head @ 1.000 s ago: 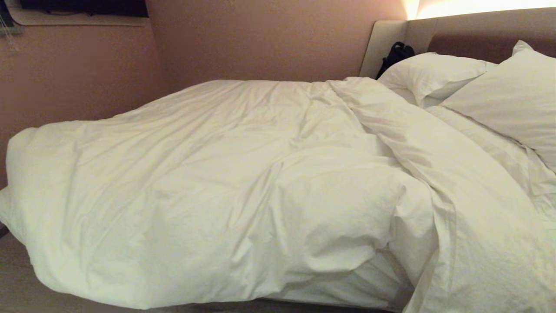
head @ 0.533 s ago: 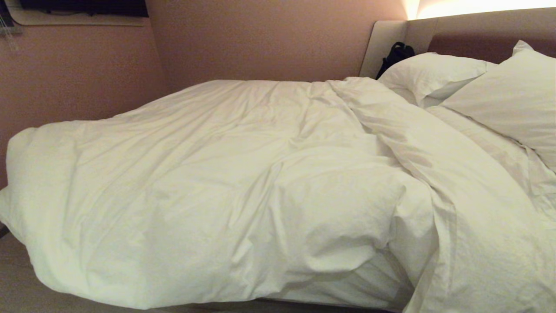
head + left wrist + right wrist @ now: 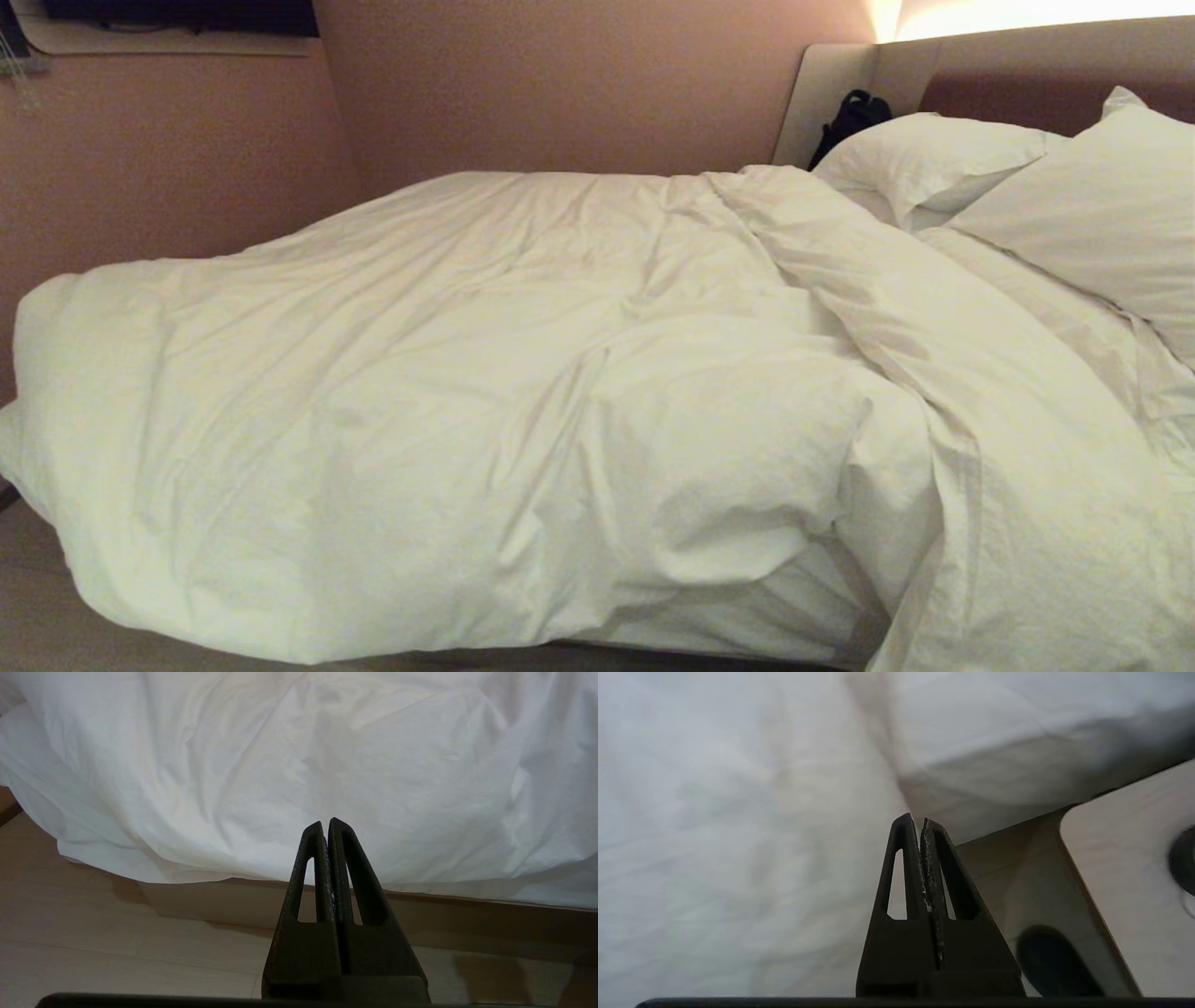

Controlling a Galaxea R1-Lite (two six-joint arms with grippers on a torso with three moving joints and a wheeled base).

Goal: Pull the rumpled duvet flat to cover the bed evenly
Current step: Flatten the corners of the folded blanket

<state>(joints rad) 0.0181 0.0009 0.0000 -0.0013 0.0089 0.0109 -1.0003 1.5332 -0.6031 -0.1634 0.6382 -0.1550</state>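
Duvet [image 3: 523, 411] bunched up and rumpled across the bed [image 3: 840, 84], spilling over the near edge. Two pillows [image 3: 934, 159] up by the headboard. Left tool [image 3: 325, 823] pinched together, holding nothing, low by the overhang. Right tool [image 3: 914, 820] same, together and empty, just off the duvet.

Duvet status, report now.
Left gripper shut, empty, facing the duvet. Right gripper shut, empty. Duvet rumpled, bunched before the pillows. Nothing blocking.

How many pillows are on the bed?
2. One pillow lies by the headboard, next to a black thing. The other pillow is nearer, at the right edge. More may be hidden.
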